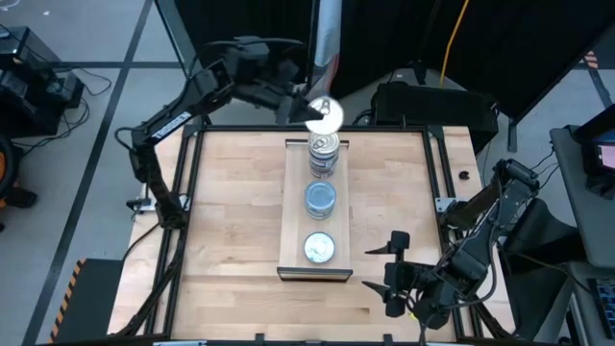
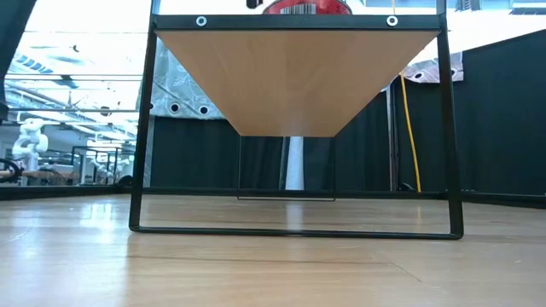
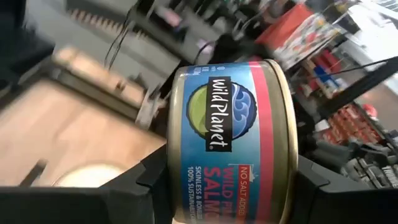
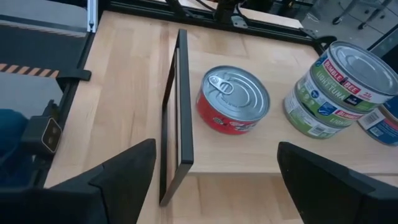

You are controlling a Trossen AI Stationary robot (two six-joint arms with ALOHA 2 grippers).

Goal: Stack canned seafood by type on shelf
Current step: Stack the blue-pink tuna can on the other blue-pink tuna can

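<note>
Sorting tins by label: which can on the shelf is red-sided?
The single can nearest the shelf front edge, red-sided with a pull tab; the others form green and blue stacks.

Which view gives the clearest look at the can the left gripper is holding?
The left wrist view: the blue-and-red labelled Wild Planet salmon can fills it, clamped between the left gripper's dark fingers. The high view shows only its bright silver top beyond the light-wood shelf's far end. The low and right wrist views do not show it clearly.

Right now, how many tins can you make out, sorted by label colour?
red tin: 1
green tins: 2, stacked
blue tins: at least 2, a far tin on the shelf and a held tin in the left pincer
Total: at least 5
</note>
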